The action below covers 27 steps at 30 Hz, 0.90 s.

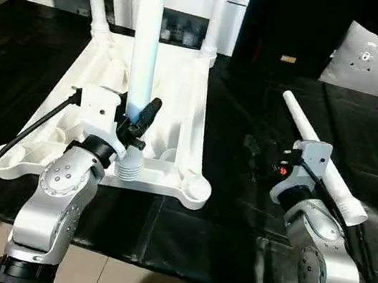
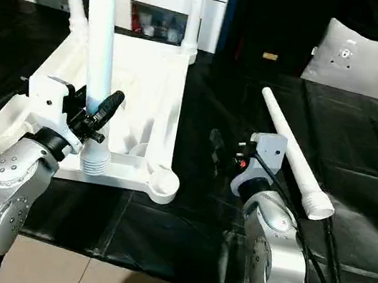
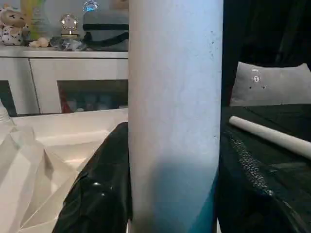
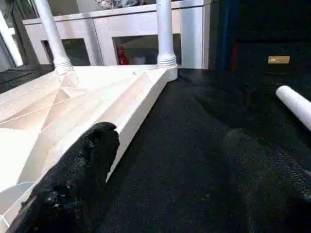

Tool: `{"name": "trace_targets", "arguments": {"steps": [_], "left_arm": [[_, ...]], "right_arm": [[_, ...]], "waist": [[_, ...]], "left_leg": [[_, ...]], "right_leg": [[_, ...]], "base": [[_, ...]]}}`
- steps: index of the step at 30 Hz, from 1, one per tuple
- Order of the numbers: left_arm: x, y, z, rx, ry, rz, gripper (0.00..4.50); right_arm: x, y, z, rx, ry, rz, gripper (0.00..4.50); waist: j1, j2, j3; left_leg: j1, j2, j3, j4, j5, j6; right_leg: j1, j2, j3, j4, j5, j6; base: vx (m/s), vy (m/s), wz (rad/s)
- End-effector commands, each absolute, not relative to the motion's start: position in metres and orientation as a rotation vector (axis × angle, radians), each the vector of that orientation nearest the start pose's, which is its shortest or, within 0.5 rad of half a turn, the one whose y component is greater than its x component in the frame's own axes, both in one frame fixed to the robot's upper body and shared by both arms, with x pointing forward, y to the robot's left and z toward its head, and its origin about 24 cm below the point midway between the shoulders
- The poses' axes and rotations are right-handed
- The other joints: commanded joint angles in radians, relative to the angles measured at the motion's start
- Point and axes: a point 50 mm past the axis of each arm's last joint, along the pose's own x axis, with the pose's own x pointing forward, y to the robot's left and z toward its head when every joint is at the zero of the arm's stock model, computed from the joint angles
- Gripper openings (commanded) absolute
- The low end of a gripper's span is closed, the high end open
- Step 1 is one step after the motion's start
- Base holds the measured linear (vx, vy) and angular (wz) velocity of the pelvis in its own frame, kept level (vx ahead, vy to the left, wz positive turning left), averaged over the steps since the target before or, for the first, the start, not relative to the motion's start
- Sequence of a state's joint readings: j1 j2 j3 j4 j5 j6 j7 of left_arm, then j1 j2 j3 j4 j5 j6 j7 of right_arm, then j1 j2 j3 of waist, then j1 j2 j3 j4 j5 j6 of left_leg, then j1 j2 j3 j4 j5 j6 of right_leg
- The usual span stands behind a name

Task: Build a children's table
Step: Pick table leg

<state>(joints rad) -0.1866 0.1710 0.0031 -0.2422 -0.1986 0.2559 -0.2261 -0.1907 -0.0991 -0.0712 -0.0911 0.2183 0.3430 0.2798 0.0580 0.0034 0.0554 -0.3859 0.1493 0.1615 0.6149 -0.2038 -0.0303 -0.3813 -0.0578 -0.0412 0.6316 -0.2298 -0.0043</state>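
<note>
We see the white table top lying ribbed side up on the black cloth, with two legs standing in its far corner sockets at 12 o'clock. Our left gripper pinches a third leg upright — its ribbed end sits at the near edge of the top. The fourth leg lies on the cloth at 3 o'clock, beside our right gripper. In the right wrist view its fingers stand spread, holding nothing.
</note>
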Motion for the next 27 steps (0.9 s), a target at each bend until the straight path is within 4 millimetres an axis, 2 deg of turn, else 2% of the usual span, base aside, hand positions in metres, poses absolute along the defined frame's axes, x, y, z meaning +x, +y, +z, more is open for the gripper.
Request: {"name": "trace_targets", "arguments": {"steps": [1, 15, 27], "left_arm": [[0.2763, 0.148, 0.1267, 0.012, -0.178, -0.319, 1.88], [0.2763, 0.148, 0.1267, 0.012, -0.178, -0.319, 1.88], [0.2763, 0.148, 0.1267, 0.012, -0.178, -0.319, 1.88]], "right_arm": [[0.2854, -0.1543, 0.0834, 0.115, 0.045, 0.291, 3.9], [0.2854, -0.1543, 0.0834, 0.115, 0.045, 0.291, 3.9], [0.2854, -0.1543, 0.0834, 0.115, 0.045, 0.291, 3.9]], "waist": [[0.0, -0.005, -0.056], [0.0, -0.004, -0.058], [0.001, -0.004, -0.058]], "left_leg": [[0.015, 0.074, -0.025, -0.082, -0.114, 0.011], [0.016, 0.075, -0.025, -0.08, -0.092, 0.02], [0.016, 0.075, -0.025, -0.08, -0.103, 0.019]], "right_leg": [[0.041, -0.085, 0.053, -0.074, -0.029, -0.179], [0.042, -0.084, 0.051, -0.069, 0.002, -0.187], [0.042, -0.085, 0.051, -0.07, -0.012, -0.187]], "base": [[0.0, 0.0, 0.0], [0.0, 0.0, 0.0], [0.0, 0.0, 0.0]]}}
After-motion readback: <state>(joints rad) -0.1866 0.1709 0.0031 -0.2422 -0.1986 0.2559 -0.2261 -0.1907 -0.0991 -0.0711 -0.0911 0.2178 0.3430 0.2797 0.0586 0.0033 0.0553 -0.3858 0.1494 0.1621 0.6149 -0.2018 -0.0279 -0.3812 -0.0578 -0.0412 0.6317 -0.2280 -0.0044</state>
